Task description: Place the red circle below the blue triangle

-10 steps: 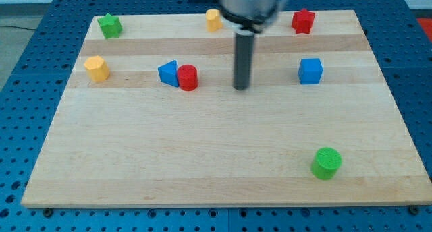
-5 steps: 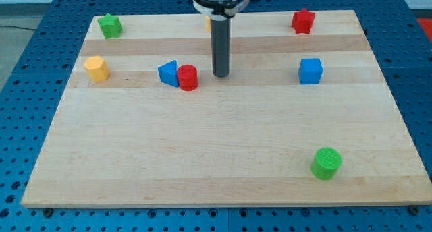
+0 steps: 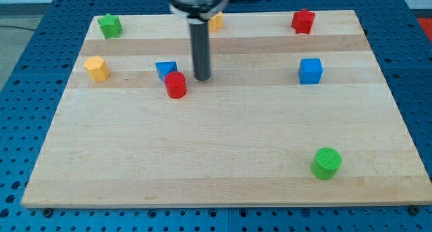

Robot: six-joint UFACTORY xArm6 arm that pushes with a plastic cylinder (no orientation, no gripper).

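Note:
The red circle (image 3: 176, 85) stands on the wooden board (image 3: 216, 151), left of centre, touching the lower right side of the blue triangle (image 3: 165, 70). My tip (image 3: 202, 78) rests on the board just right of the red circle and slightly above it, with a small gap between them. The dark rod rises from the tip to the view's top.
A green star (image 3: 109, 25) is at the top left, a yellow block (image 3: 96, 68) at the left, another yellow block (image 3: 216, 20) at the top behind the rod. A red star (image 3: 303, 21) is top right, a blue cube (image 3: 310, 71) right, a green cylinder (image 3: 327, 162) bottom right.
My tip has moved left across the board. The red circle has shifted down and left, from beside the blue triangle toward its lower right; the triangle has turned slightly.

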